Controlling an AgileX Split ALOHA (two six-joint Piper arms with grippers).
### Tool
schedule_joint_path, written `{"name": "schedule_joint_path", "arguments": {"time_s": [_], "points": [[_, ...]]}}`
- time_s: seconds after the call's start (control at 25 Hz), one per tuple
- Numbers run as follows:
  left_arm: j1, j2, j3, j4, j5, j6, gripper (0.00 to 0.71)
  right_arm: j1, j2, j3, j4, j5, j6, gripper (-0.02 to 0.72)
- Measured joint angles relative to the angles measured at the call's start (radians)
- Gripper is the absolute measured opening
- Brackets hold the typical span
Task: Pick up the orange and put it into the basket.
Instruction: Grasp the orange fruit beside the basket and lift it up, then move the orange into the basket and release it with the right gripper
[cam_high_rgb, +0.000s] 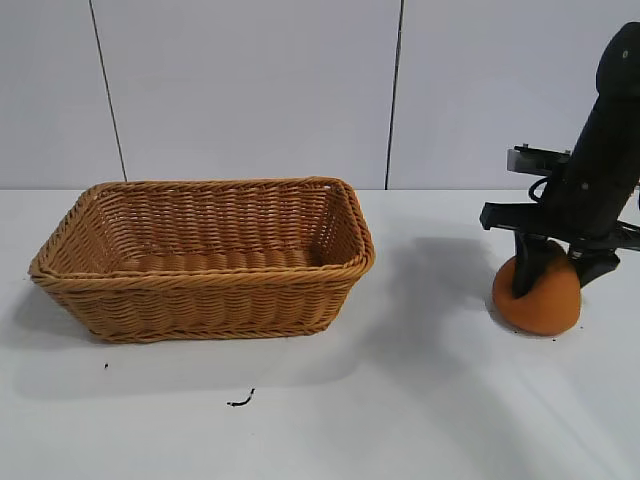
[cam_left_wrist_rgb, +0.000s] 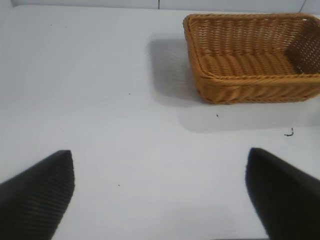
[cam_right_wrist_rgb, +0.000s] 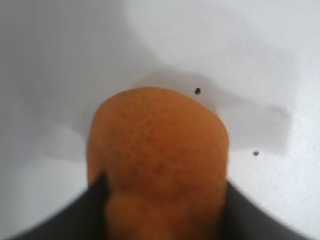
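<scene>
The orange (cam_high_rgb: 540, 300) rests on the white table at the far right, well right of the basket. My right gripper (cam_high_rgb: 556, 280) comes down on it from above, its dark fingers (cam_right_wrist_rgb: 75, 220) pressed against both sides of the fruit (cam_right_wrist_rgb: 157, 145); it is shut on the orange. The wicker basket (cam_high_rgb: 200, 275) stands empty at the left centre of the table and also shows in the left wrist view (cam_left_wrist_rgb: 250, 92). My left gripper (cam_left_wrist_rgb: 160, 170) is out of the exterior view; it hangs open and empty over bare table, some way from the basket.
A small dark scrap (cam_high_rgb: 240, 401) lies on the table in front of the basket, also seen in the left wrist view (cam_left_wrist_rgb: 289, 133). Dark specks (cam_right_wrist_rgb: 197, 91) dot the table by the orange. A grey panelled wall stands behind.
</scene>
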Motion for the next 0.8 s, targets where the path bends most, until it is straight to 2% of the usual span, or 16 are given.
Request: {"name": "schedule_joint_path", "arguments": {"time_s": [0.04, 0.44, 0.6, 0.8], "points": [[0.0, 0.0, 0.0, 0.0, 0.0, 0.0, 0.666, 0.0, 0.0, 0.0, 0.0, 0.0, 0.0, 0.048], [0.0, 0.0, 0.0, 0.0, 0.0, 0.0, 0.666, 0.002, -0.041, -0.39, -0.004, 0.217, 0.009, 0.048], [0.0, 0.0, 0.0, 0.0, -0.002, 0.0, 0.666, 0.034, -0.041, -0.44, -0.018, 0.231, 0.016, 0.048], [0.0, 0.0, 0.0, 0.0, -0.002, 0.0, 0.666, 0.145, -0.041, -0.451, -0.021, 0.226, 0.03, 0.048]]}}
